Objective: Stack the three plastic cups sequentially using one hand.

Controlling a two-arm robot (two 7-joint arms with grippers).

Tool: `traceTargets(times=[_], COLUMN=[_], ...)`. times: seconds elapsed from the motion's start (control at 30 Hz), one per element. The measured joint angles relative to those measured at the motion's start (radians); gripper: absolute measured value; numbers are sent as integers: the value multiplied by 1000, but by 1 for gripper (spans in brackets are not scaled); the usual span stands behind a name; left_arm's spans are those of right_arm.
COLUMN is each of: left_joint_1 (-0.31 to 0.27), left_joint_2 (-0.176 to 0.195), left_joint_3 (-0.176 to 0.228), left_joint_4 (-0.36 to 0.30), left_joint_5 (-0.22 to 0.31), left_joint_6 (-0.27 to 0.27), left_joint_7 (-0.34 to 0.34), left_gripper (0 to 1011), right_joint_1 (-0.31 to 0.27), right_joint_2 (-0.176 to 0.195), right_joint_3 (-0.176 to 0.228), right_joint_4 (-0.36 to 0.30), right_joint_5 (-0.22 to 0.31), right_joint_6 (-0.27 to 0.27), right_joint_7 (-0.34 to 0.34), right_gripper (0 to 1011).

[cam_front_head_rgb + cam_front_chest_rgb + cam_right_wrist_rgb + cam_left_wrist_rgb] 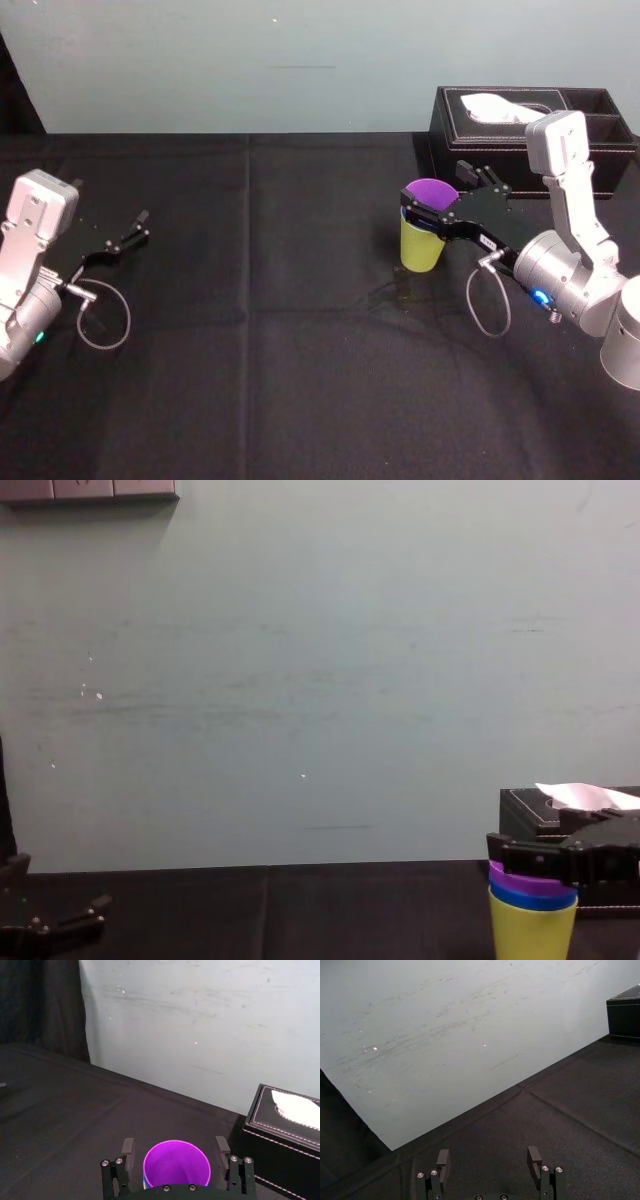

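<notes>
A pale wall (300, 680) is seen behind a bench (280, 330) that is covered in black cloth. At the bench's far right a black stitched tissue box (480, 140) is set, with white tissue showing at its top. Just in front of that box, right of the bench's middle, the three cups are found nested upright in one stack: the yellow-green cup (420, 248) is stood on the cloth, the blue cup (530, 891) is seated in it with a narrow band of rim exposed, and the purple cup (176, 1165) is seated innermost. The right end effector (436, 192) is held level with the stack's rims, its jaws spread wide on either side of the purple cup, with a small gap left on each side. The left end effector (140, 226) is parked low over the bench's left side, well apart from the cups, its jaws likewise spread and nothing held.
</notes>
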Motion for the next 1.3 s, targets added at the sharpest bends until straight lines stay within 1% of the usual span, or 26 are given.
traceTargets(times=[0.2, 0.43, 0.5, 0.6, 0.7, 0.73, 0.87, 1.0, 1.1, 1.23, 1.3], left_joint_1=[0, 0, 0, 0, 0, 0, 0, 0, 0, 0, 0], left_joint_2=[0, 0, 0, 0, 0, 0, 0, 0, 0, 0, 0], left_joint_3=[0, 0, 0, 0, 0, 0, 0, 0, 0, 0, 0], left_joint_4=[0, 0, 0, 0, 0, 0, 0, 0, 0, 0, 0], left_joint_5=[0, 0, 0, 0, 0, 0, 0, 0, 0, 0, 0], left_joint_6=[0, 0, 0, 0, 0, 0, 0, 0, 0, 0, 0], left_joint_7=[0, 0, 0, 0, 0, 0, 0, 0, 0, 0, 0], left_gripper=[1011, 1011, 1011, 1012, 1012, 1011, 1011, 1011, 1011, 1011, 1011], right_joint_1=[-21, -41, -49, -65, -73, -78, -87, -92, -93, -92, -91], right_joint_2=[-6, -31, -49, -88, -110, -124, -149, -164, -169, -171, -171], right_joint_3=[26, 70, 91, 125, 138, 144, 156, 163, 165, 169, 170], right_joint_4=[-4, -1, 1, 5, 8, 10, 14, 20, 23, 29, 30], right_joint_5=[17, 35, 35, 8, -22, -43, -83, -109, -112, -109, -108], right_joint_6=[-36, -55, -61, -73, -88, -99, -115, -113, -104, -82, -80], right_joint_7=[2, -40, -78, -166, -223, -255, -311, -329, -327, -302, -299], right_gripper=[1000, 1000, 1000, 1000, 1000, 1000, 1000, 1000, 1000, 1000, 1000])
